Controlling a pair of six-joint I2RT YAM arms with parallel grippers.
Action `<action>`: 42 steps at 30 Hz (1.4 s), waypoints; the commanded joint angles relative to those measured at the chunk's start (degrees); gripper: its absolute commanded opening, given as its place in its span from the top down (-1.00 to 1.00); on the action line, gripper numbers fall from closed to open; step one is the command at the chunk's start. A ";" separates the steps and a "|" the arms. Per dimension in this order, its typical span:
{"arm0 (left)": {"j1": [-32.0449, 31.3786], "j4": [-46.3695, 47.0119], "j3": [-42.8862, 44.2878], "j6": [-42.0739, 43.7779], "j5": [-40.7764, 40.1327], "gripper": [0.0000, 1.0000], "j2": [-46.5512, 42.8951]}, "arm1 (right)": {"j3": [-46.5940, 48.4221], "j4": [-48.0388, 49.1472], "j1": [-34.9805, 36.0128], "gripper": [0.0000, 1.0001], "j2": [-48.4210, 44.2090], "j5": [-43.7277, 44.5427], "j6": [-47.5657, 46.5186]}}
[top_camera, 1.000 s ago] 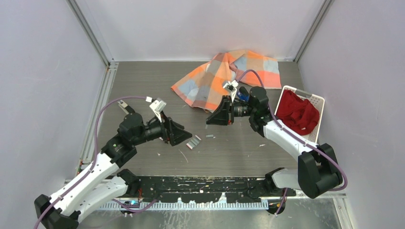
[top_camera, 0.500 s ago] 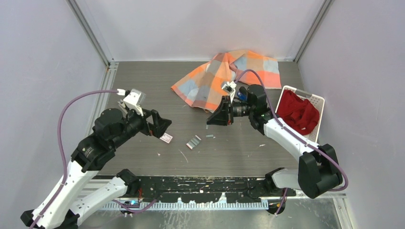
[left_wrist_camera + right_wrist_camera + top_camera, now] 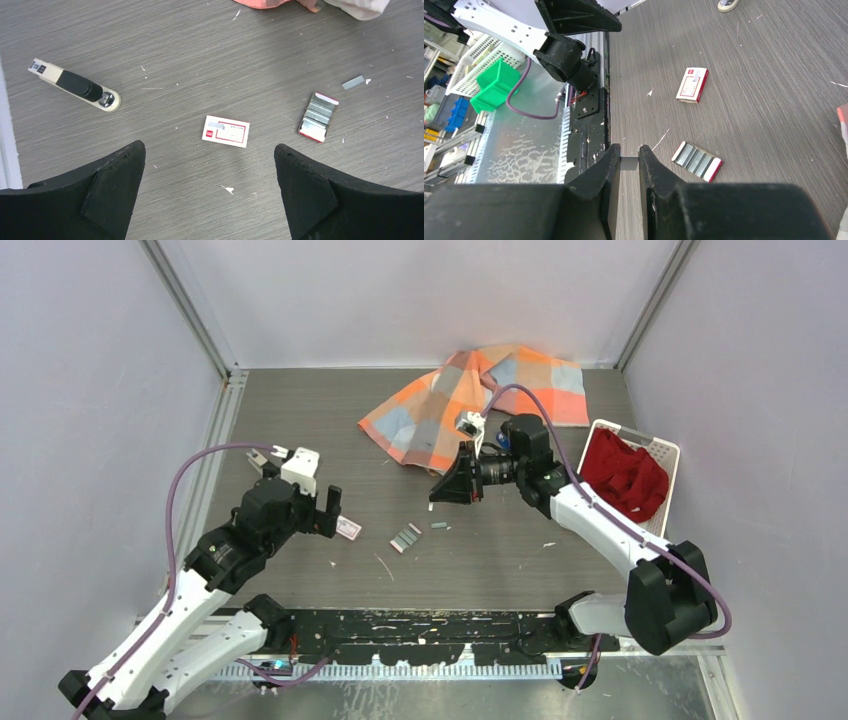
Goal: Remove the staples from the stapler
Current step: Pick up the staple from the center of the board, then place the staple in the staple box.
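My right gripper point(image 3: 629, 150) is shut on a short silver-grey strip of staples point(image 3: 629, 163), pinched between its tips above the table's middle point(image 3: 437, 495). More staples lie in a small red-edged tray point(image 3: 317, 116) point(image 3: 405, 538), and a loose strip point(image 3: 353, 82) lies just right of it. My left gripper point(image 3: 208, 147) hangs open with nothing between its fingers, just near of a flat white-and-red packet point(image 3: 226, 131) in the left wrist view. The stapler lies on the table at the left in the left wrist view.
A beige-and-black stapler lies at the left. An orange checked cloth point(image 3: 470, 400) is spread at the back. A white basket point(image 3: 660, 445) holding a red cloth point(image 3: 622, 480) stands at the right. Small scraps dot the table.
My left gripper opened wide and drew back to the left, leaving the white-and-red packet on the table. My right gripper stayed nearly in place, still pinching its strip.
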 commanded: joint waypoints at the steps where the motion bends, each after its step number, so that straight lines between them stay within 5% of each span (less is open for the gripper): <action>1: 1.34 3.17 1.28 1.11 -1.29 -0.99 -0.65 | 2.95 -2.82 0.75 0.56 -0.10 2.41 -3.90; 42: 4.14 3.15 1.23 0.56 0.34 -0.99 -0.36 | 5.30 -9.35 4.98 0.54 3.12 9.54 -9.44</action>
